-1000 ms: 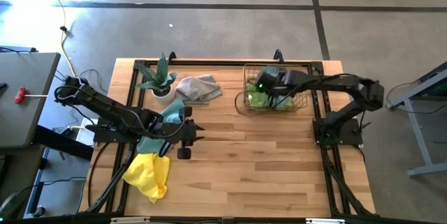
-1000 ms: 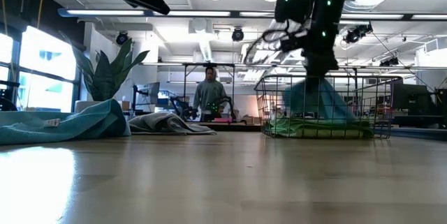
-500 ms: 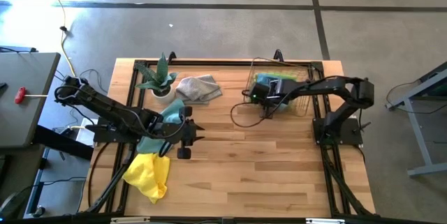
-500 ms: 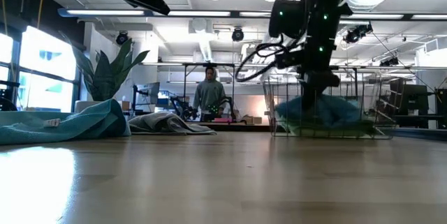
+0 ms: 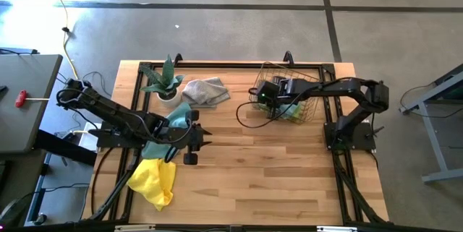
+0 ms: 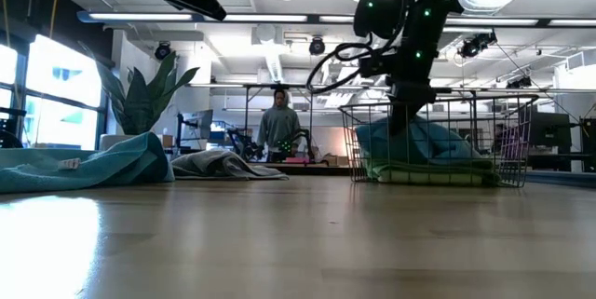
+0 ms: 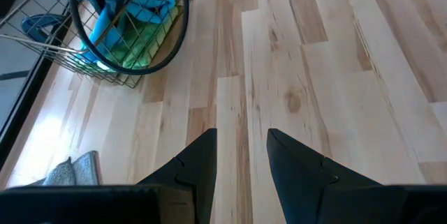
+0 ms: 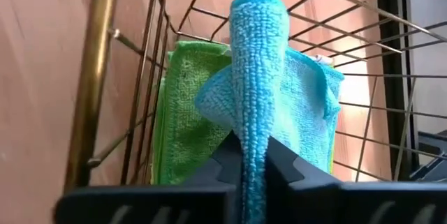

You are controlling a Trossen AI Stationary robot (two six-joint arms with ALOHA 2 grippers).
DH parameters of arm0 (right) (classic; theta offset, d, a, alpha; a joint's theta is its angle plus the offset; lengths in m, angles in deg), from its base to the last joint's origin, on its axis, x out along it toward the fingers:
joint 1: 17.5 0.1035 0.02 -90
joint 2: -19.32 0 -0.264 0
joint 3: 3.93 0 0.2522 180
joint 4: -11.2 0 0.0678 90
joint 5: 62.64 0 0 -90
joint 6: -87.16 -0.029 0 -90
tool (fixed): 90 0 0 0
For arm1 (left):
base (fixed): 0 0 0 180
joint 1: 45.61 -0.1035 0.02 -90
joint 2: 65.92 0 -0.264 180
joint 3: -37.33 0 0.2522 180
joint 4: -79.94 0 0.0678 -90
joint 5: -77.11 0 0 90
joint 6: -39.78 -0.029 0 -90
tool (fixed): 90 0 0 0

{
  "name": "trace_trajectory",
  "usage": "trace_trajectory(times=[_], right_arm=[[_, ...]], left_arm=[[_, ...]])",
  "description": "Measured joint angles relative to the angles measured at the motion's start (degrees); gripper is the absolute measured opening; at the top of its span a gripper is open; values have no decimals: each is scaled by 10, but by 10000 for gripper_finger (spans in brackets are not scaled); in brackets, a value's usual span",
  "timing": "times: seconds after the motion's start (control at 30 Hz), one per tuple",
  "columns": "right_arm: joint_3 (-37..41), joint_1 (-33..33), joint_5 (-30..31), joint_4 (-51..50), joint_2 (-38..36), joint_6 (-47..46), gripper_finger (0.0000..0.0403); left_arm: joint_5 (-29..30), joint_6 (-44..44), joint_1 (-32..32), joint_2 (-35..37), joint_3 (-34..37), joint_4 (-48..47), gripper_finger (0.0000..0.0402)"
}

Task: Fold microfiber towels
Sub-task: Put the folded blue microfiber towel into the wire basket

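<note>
Pinched between my right gripper's (image 8: 253, 155) fingers is a fold of the light blue towel (image 8: 260, 77), and the right wrist view shows the cloth rising from the jaws as a narrow ridge. That gripper sits over the near edge of the wire basket (image 5: 289, 91) at the back right of the table. The towel's loose part drapes onto a lime green towel (image 8: 183, 112) lying flat in the basket.

I read this as the stowing step: one cloth is being lowered into the basket so it can be left there with the green one. Next I would lower it fully inside the wire rim, because a trailing corner could snag there, then open the fingers and leave it on top of the green one.

Left gripper (image 7: 241, 155) waits high over the wood on the left side, fingers parted with nothing between them. Around it lie a teal-blue towel (image 5: 177, 116) under the arm, a yellow towel (image 5: 153, 180) near the front edge, and a grey towel (image 5: 205, 91) beside the potted plant (image 5: 163, 80).
</note>
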Motion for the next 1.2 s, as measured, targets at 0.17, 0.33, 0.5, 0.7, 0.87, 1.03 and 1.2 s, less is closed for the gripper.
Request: trace_trajectory(times=[0.17,0.33,0.5,0.7,0.87,1.03,1.2], right_arm=[[-2,0,7,6,0,-4,94],[-65,0,56,-83,0,-40,157],[-161,1,51,-196,0,-87,167],[-199,-10,17,-308,-1,-141,156],[-155,-44,-98,-322,-2,-155,147],[-95,-72,-200,-251,-19,-171,139],[-46,-89,-243,-212,-34,-182,138]], left_arm=[[0,0,0,0,0,-1,117],[0,0,0,0,0,-1,117],[0,0,0,0,0,-3,117],[0,0,0,0,0,-12,117],[0,1,1,0,0,-24,117],[-1,8,3,0,0,-36,117],[-1,11,3,0,0,-44,117]])
